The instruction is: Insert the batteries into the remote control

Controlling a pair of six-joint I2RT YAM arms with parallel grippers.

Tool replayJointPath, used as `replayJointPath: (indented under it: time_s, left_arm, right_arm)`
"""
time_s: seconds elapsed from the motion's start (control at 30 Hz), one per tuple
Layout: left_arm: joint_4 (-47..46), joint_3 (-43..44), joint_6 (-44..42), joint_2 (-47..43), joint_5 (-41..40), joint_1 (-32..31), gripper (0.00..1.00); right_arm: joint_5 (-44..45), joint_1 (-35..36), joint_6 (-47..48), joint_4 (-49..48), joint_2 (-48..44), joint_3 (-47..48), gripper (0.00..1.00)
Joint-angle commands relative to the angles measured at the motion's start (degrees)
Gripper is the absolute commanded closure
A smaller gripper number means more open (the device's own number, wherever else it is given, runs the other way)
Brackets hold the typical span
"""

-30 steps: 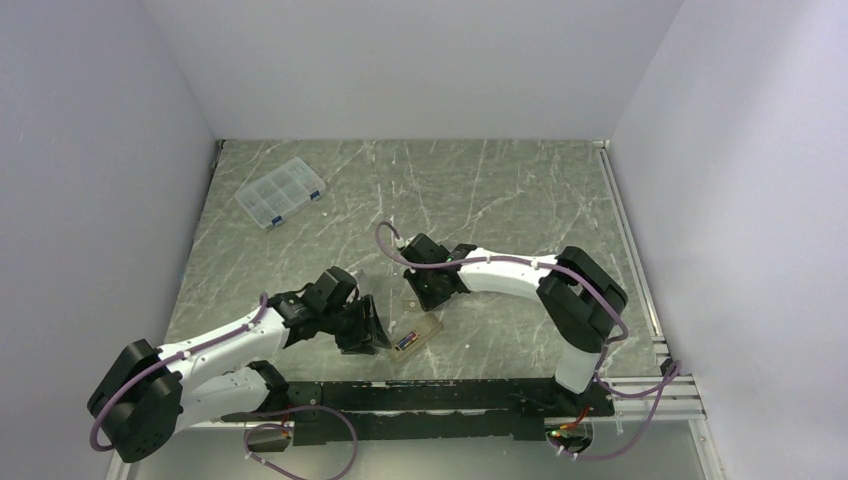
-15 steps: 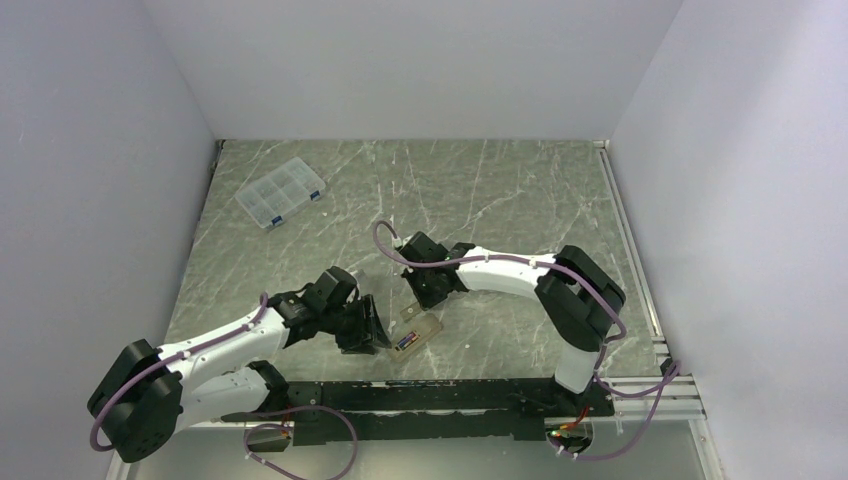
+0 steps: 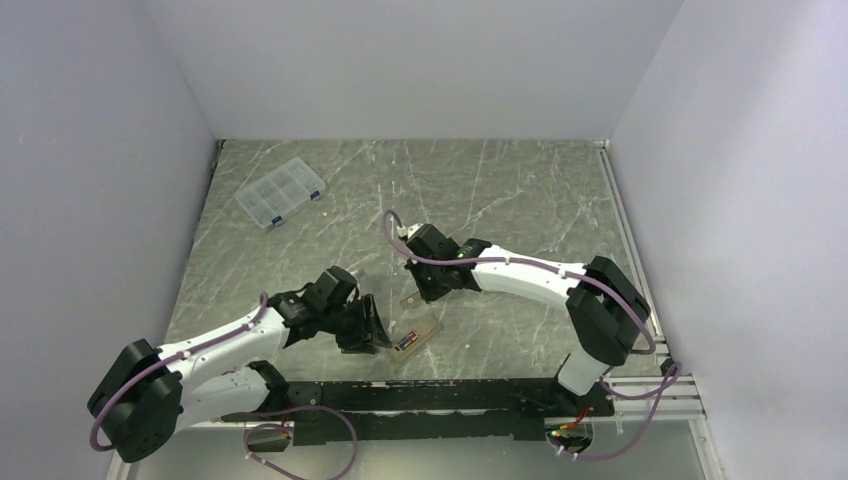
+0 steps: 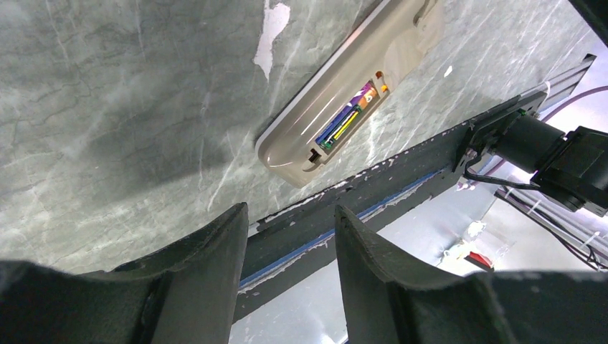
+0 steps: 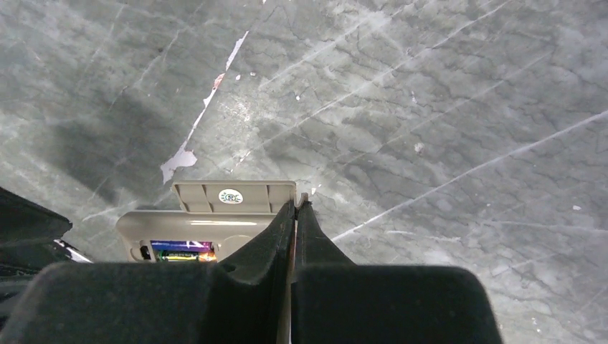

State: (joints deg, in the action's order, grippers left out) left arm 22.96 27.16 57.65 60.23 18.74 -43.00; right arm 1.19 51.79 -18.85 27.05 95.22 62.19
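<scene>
Grey marbled table (image 3: 500,200), and the remote control (image 3: 415,336) lies back-up near the front edge, with the batteries (image 4: 348,118) sitting in its open bay. Left gripper (image 3: 368,330) hangs just beside it, jaws half open and empty. Right gripper (image 5: 296,204) has its jaws pressed together, pinching the edge of the beige cover (image 5: 233,196) near the remote.

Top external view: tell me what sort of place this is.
Probably a robot test cell: plain white walls box in a grey marbled tabletop, and two white-and-black robot arms, left and right, are mounted on a black rail.
</scene>
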Motion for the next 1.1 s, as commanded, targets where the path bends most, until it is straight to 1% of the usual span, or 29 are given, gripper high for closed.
replayJointPath:
  time_s: [0.0,0.07,0.17,0.27,0.43,0.8,1.07]
  left_arm:
    - [-1.98,3.43,-2.4,-0.71,1.49,-0.17,0.46]
    - [-1.02,5.19,-4.34,-1.12,1.43,-0.23,0.45]
    - [4.63,10.08,-9.13,-0.98,-1.12,-0.2,0.41]
    - [8.05,15.03,-12.78,-0.36,-2.44,-0.31,0.39]
    - [10.17,19.66,-14.68,1.44,-3.87,-0.25,0.39]
    - [9.96,21.86,-14.76,2.35,-2.19,-0.32,0.43]
    - [6.46,21.53,-13.48,3.46,3.29,-0.22,0.46]
  right_arm:
    - [0.77,-0.03,0.49,3.0,-3.12,1.87,1.0]
    - [-0.62,-0.02,1.08,4.64,-3.55,2.33,1.0]
    - [-2.62,0.05,1.85,7.21,-4.69,3.0,1.0]
    - [-4.77,0.07,2.62,9.79,-5.61,3.8,1.0]
    - [-8.94,0.07,1.71,12.72,-6.39,5.56,1.0]
    - [-14.83,0.06,0.39,13.39,-8.39,6.92,1.0]
    - [-16.93,0.07,-0.13,12.38,-9.98,7.37,1.0]
